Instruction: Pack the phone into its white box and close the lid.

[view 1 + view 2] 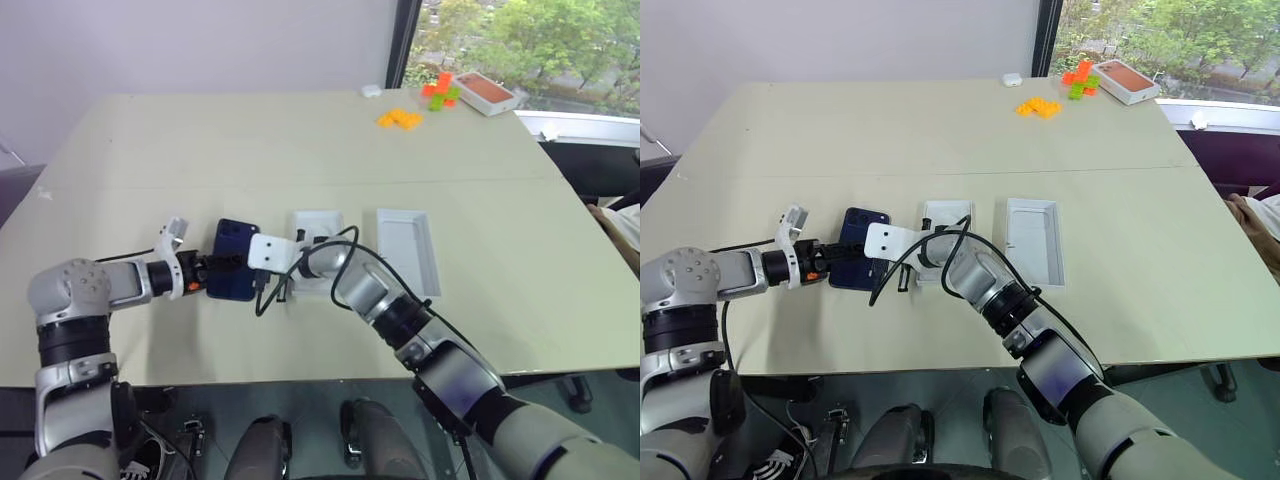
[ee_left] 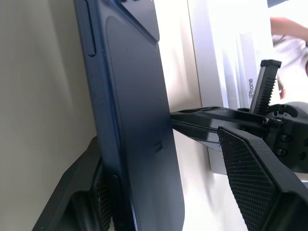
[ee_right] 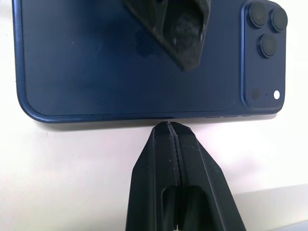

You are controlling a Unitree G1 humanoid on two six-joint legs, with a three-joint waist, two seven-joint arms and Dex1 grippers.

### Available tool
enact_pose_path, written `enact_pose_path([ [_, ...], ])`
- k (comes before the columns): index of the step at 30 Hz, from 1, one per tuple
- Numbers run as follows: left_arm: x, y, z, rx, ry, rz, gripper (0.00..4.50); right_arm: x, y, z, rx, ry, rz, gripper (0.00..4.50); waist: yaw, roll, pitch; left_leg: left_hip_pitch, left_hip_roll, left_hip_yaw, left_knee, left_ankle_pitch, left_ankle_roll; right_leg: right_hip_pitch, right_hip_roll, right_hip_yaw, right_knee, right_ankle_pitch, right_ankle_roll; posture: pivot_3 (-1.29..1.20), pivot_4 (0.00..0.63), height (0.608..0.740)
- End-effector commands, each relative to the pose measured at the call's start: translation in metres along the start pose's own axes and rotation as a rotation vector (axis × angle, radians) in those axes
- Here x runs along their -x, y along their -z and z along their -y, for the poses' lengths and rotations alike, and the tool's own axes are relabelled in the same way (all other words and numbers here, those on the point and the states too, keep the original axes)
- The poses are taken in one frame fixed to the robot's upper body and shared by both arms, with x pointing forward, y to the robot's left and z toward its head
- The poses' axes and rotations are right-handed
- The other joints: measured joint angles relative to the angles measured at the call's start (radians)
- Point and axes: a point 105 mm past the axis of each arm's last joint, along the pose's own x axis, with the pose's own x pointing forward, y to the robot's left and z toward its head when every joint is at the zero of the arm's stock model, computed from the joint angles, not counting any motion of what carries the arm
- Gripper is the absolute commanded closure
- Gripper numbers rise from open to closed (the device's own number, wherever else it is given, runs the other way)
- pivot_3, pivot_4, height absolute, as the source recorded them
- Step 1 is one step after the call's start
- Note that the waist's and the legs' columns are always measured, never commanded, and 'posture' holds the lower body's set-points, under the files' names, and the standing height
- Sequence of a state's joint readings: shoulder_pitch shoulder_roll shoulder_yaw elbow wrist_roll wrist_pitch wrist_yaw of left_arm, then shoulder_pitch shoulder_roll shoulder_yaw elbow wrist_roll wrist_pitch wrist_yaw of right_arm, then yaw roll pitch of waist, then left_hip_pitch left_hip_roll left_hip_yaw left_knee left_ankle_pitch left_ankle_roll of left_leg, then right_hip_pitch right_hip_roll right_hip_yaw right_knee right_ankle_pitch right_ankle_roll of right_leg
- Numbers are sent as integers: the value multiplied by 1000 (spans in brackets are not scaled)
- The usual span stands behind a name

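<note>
Because the phone (image 1: pixel 234 260) must go into the box (image 1: pixel 317 250) beside it, the left gripper (image 1: pixel 212 266) is closing on it, while the right gripper (image 3: pixel 169 126), pinched shut, braces its tips against the edge. Farther right the lid (image 1: pixel 408 249) lies open-side up. Beige table (image 1: pixel 200 150), window behind.

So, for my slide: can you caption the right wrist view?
Shut right gripper at the long edge of the navy phone, with a left gripper finger over its back.
</note>
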State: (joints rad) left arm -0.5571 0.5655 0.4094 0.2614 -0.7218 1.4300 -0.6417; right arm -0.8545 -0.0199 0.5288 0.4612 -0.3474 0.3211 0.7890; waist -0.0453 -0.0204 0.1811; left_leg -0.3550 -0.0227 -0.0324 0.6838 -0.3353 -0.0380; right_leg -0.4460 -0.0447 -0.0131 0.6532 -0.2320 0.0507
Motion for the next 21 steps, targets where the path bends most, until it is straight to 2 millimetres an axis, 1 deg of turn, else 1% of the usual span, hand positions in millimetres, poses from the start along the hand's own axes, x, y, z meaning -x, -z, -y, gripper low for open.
enact_pose_path([
  [1,7,-6,-8,26,-6,53,1806,0,-4,-2,10,-4,16,4500,0,0,0,0,0,0,0,0,0,0,0,0,0,0,0,0,150,740],
  [3,5,-5,-10,50,12,65,2597,1,-3,-1,19,-1,14,4500,1,0,0,0,0,0,0,0,0,0,0,0,0,0,0,0,150,740],
  [6,2,-2,-9,67,32,60,4150,2,-2,-1,20,0,12,4500,2,0,0,0,0,0,0,0,0,0,0,0,0,0,0,0,150,740],
  [7,2,-1,-9,75,37,60,4471,2,-2,-1,20,1,11,4500,2,-1,0,0,0,0,0,0,0,1,0,0,-1,0,0,0,150,740],
  [11,0,4,-14,100,34,54,4471,4,-1,-1,26,4,11,4500,1,0,0,1,0,0,0,0,0,1,0,0,0,0,0,0,150,740],
  [14,3,5,-14,131,70,64,4471,5,-1,0,23,12,15,4500,1,0,0,1,0,0,0,0,0,1,0,0,0,0,0,0,150,740],
  [16,7,4,-17,147,70,80,4471,7,-2,2,20,17,25,4500,1,0,0,0,0,0,0,0,0,1,0,0,-1,0,0,0,150,740],
  [19,13,0,-19,180,84,113,4471,15,-17,7,-68,21,111,4500,0,0,0,0,0,0,0,0,0,0,0,0,-1,0,0,0,150,740],
  [20,16,-2,-18,183,97,132,4471,22,-26,11,-131,19,170,4500,0,0,0,-1,0,0,0,0,0,0,0,0,-2,0,0,0,150,740],
  [21,20,-6,-15,199,124,157,4471,31,-37,15,-229,1,250,4500,0,-1,0,-1,0,0,0,0,0,0,0,0,-2,0,0,0,150,740],
])
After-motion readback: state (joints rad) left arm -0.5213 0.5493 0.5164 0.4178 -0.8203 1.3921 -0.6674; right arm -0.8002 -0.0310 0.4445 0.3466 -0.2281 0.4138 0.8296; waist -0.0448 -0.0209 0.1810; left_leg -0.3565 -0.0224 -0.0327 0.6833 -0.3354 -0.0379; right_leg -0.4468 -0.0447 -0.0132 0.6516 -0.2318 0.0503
